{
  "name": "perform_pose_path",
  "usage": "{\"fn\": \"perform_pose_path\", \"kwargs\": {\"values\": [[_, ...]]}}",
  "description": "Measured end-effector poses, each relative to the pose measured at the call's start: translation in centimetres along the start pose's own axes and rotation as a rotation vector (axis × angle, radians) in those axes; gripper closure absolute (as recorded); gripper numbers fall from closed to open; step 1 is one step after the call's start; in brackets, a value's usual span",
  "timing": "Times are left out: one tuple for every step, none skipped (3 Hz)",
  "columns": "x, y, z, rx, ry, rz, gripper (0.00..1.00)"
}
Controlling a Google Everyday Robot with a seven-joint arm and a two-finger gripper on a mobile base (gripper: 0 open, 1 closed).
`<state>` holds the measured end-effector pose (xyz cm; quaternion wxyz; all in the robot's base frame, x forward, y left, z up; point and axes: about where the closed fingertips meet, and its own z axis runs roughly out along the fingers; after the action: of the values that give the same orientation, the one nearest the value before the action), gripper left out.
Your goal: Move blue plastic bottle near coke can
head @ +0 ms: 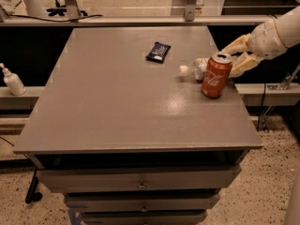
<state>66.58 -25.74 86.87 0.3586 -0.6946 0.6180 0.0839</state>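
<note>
The coke can stands upright near the table's right edge, red-orange with white script and a silver top. The blue plastic bottle lies on its side just behind and left of the can, touching or almost touching it. Its white cap points left, and its far end is hidden by the can. My gripper reaches in from the right, just behind the can. Its cream fingers are closed around the bottle's hidden end.
A flat dark blue packet lies at the back middle of the grey table. A small white pump bottle stands on a ledge off the table's left side. Drawers sit below the table's front edge.
</note>
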Motion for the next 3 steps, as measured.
{"fn": "perform_pose_path", "kwargs": {"values": [[-0.05,0.71,-0.26,-0.044,0.022,-0.022,0.83],[0.13,1.33,-0.74,-0.079,0.042,-0.046,0.60],[0.25,1.58,-0.98,-0.098,0.053,-0.063,0.36]]}}
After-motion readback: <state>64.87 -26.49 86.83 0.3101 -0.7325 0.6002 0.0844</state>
